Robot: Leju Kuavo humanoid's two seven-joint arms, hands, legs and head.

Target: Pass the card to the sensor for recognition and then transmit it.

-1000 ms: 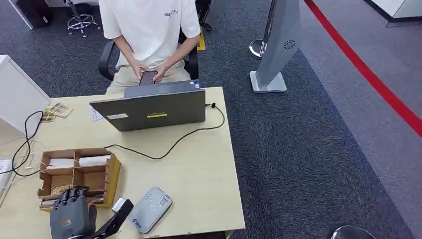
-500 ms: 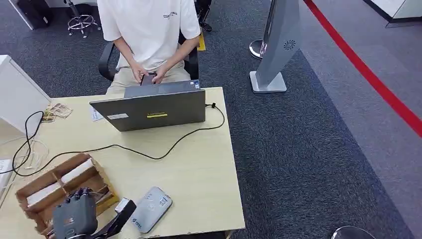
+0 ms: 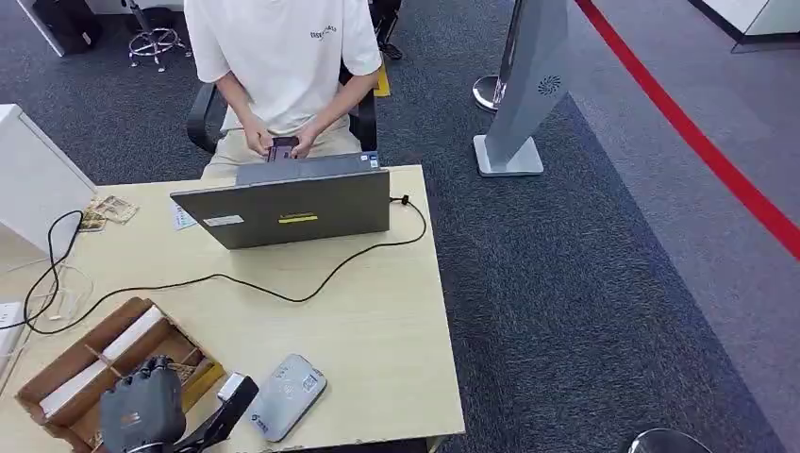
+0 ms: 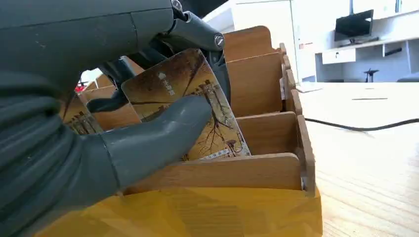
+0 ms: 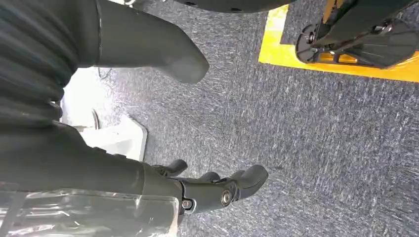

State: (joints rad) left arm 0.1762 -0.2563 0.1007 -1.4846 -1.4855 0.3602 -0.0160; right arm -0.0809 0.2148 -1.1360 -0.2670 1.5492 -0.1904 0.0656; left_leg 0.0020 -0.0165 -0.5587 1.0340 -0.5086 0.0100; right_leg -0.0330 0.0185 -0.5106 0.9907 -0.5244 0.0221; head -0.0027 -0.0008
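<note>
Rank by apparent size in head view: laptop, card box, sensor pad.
1. laptop, clearly largest.
2. card box, partly hidden behind the left hand.
3. sensor pad, smallest, though it sits closer to the camera.

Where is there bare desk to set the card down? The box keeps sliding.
Bare desk lies between the black cable, the card reader and the right edge. The near-left corner is crowded: wooden box, left hand.
</note>
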